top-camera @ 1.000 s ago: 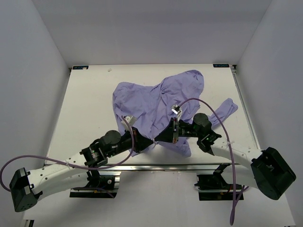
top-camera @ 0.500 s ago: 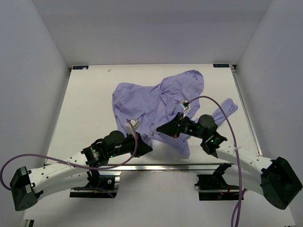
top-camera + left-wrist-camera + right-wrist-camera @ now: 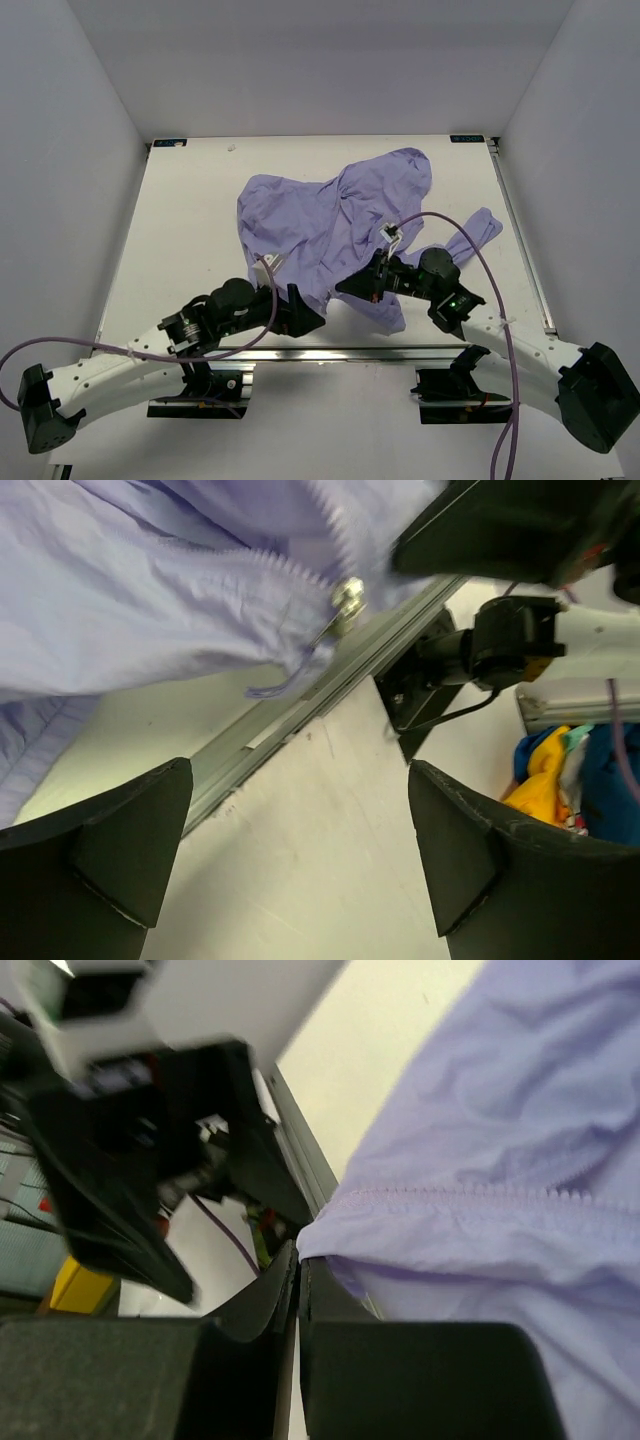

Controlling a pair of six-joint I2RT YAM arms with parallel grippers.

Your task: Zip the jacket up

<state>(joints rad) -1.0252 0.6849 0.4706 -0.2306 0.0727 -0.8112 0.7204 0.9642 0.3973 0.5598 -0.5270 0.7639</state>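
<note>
The lavender jacket lies crumpled across the middle of the table, one sleeve trailing right. My right gripper is shut on the jacket's near edge, lifting it; in the right wrist view its fingers pinch the fabric just below a line of zipper teeth. My left gripper is open beside the hem, holding nothing. Its wrist view shows both fingers spread wide under the hanging jacket, with the metal zipper slider above and ahead of them.
The white table is walled on three sides. An aluminium rail runs along its near edge, with the right arm's base mount beyond it. Colourful items lie below the table. Purple cables loop from both arms.
My left gripper has opened and drawn back toward the near edge. The right gripper, still shut on the jacket, has shifted slightly right.
</note>
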